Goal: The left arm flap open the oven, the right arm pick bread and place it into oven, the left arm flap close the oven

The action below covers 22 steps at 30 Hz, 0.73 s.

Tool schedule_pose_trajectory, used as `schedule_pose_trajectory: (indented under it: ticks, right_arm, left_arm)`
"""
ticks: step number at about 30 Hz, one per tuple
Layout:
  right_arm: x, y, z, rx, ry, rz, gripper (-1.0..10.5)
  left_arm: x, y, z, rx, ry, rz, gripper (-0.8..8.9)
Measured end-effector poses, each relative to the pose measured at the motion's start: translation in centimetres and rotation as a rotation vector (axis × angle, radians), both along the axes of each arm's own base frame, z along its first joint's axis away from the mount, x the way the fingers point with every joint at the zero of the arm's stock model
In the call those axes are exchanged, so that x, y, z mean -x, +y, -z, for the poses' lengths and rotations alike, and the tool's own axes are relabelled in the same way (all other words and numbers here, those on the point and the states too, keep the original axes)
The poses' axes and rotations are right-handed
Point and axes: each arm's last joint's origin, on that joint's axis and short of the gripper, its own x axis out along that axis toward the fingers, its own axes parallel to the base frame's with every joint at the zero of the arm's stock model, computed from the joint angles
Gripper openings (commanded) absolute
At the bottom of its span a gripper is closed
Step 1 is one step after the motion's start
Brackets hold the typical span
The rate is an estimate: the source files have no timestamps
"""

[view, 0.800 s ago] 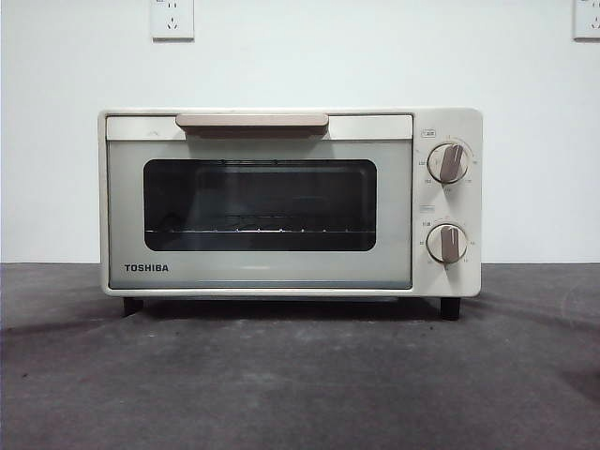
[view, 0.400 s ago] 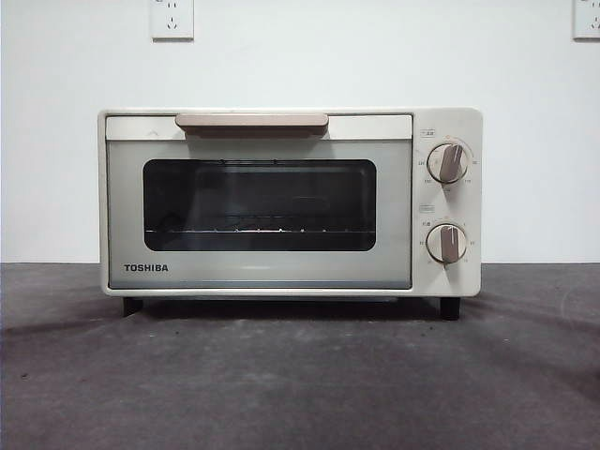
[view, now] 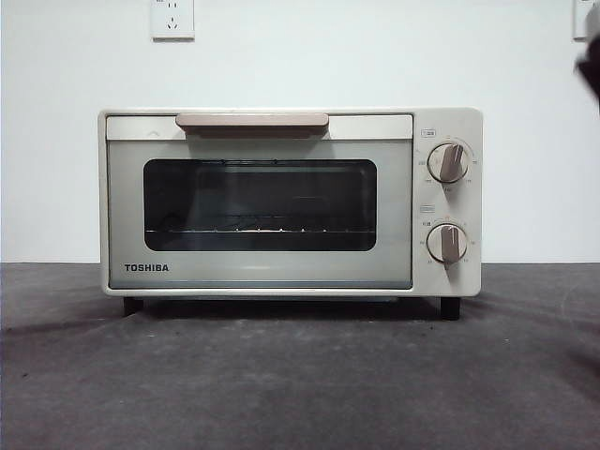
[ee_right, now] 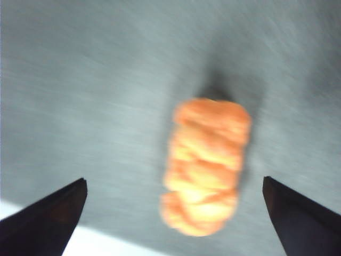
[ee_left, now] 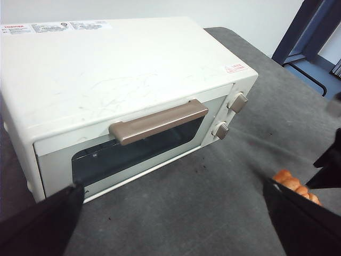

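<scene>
The cream-white TOSHIBA oven [view: 281, 202] stands on the dark table with its door shut, and the beige bar handle [view: 251, 121] is at the top. It also shows in the left wrist view [ee_left: 117, 80]. My left gripper [ee_left: 173, 186] hangs open and empty above the table in front of the oven door. The golden-orange bread [ee_right: 205, 165] lies on the table, blurred, below my open right gripper [ee_right: 173, 180], whose jaws stand wide on either side of it and apart from it. The bread's end also shows in the left wrist view [ee_left: 292, 183], off the oven's knob side. The right arm [view: 591, 66] shows as a dark tip.
Two beige knobs [view: 448, 162] sit on the oven's right front. A white wall with a socket [view: 172, 19] stands behind. The dark grey table [view: 300, 384] spreads in front of the oven. A blue frame [ee_left: 314, 32] stands beyond the table's edge.
A dark arm tip has come into the front view at the top right edge. The oven has not moved and its door stays shut.
</scene>
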Motion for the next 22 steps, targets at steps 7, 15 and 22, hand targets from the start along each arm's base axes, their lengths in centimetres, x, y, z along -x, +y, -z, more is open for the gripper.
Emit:
schedule_pose_trajectory:
  ticks: [7,15,22]
  right_arm:
    - [-2.0,1.1,2.6,0.084,0.119,-0.019,5.3]
    - [-3.8,1.8,5.3,0.117,0.210,-0.026,5.1]
    - [-4.8,2.1,7.0,0.126,0.242,-0.027,3.1]
  left_arm:
    - [0.0,0.0,0.0,0.000,0.001,0.000,5.61]
    - [0.0,0.0,0.0,0.000,0.001,0.000,5.61]
    - [0.0,0.0,0.0,0.000,0.000,0.000,5.61]
